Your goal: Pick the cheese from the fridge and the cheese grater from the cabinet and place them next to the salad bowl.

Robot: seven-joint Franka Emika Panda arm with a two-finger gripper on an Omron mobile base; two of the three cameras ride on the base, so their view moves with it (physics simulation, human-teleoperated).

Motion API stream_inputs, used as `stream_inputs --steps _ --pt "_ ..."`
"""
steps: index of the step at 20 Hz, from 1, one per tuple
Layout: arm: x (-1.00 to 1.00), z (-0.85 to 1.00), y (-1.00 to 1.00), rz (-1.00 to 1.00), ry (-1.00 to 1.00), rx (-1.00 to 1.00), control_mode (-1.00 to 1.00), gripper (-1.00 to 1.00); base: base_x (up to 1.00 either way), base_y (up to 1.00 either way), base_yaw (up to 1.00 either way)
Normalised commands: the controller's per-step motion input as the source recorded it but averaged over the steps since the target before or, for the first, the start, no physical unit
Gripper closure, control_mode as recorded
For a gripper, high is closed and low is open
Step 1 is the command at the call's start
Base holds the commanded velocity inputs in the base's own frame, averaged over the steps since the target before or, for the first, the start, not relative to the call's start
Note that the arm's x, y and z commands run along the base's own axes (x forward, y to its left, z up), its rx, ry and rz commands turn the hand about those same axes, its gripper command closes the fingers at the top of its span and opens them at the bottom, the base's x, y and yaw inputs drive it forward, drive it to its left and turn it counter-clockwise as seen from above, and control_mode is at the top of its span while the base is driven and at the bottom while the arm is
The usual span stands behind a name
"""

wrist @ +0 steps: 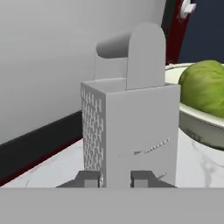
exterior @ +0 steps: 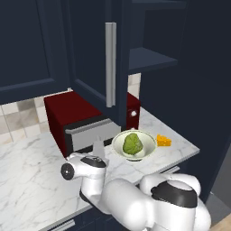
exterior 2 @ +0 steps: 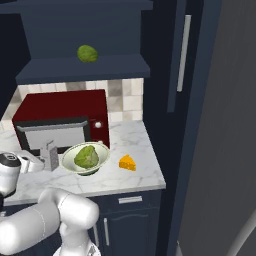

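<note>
The cheese grater (wrist: 131, 127) stands upright on the marble counter, close in front of my gripper (wrist: 117, 179). The fingers are a little apart and nothing is between them. The grater (exterior: 98, 146) is just left of the salad bowl (exterior: 149, 140), which holds a green lettuce lump. The cheese (exterior: 163, 140) lies on the counter right of the bowl. From the right base view my gripper (exterior 2: 40, 162) is level with the grater (exterior 2: 50, 155), with the bowl (exterior 2: 67, 159) and the cheese (exterior 2: 127, 163) beyond it. The cabinet door (exterior: 110, 63) hangs open above.
A dark red microwave (exterior: 67, 110) stands right behind the grater and bowl. A loose green lump (exterior 2: 87, 53) lies on the open cabinet shelf. The grey fridge (exterior 2: 225, 125) rises at the right. The counter ends just right of the cheese.
</note>
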Motion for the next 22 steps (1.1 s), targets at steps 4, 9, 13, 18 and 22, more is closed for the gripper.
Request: stream_inputs --steps 4,9,13,18,22 --pt "0.0 0.0 0.0 0.0 0.0 0.0 -1.0 -1.0 0.0 0.0 0.0" --pt "-0.22 -0.02 -0.05 -0.01 0.0 0.0 -1.0 -1.0 0.0 0.0 0.0" --pt "-0.31 0.01 -0.04 0.0 0.0 0.0 -1.0 -1.0 0.0 0.0 0.0" --pt "-0.32 0.5 0.1 0.12 0.0 0.03 -1.0 -1.0 0.0 0.0 0.0" --pt "-0.62 0.74 0.04 0.29 0.02 0.02 -1.0 -1.0 0.0 0.0 0.0"
